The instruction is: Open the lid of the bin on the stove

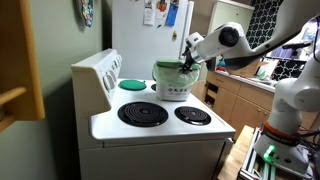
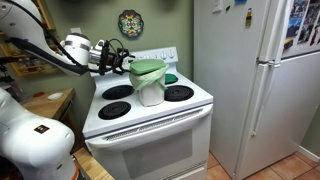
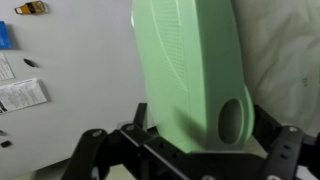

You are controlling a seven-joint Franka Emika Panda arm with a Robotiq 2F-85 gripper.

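The bin (image 2: 150, 93) stands between the front burners of the stove (image 2: 150, 128), with the refrigerator (image 2: 250, 90) just beside. The tool (image 2: 119, 56) reaches the edge of the lid (image 2: 148, 69). The wrist view shows the fingers (image 3: 90, 150) spread, flanking the lid.

We see a home kitchen. Just below the gripper (image 2: 124, 57) stands a white stove (image 2: 150, 120) with black coil burners and knobs on its back panel. On the far side of the stove from the gripper is a white refrigerator (image 2: 250, 80) with papers (image 1: 150, 12) on its door. Above the gripper a painted plate (image 2: 131, 22) hangs on the green wall. Wooden cabinets (image 1: 235, 100) stand lower down, beside the stove.
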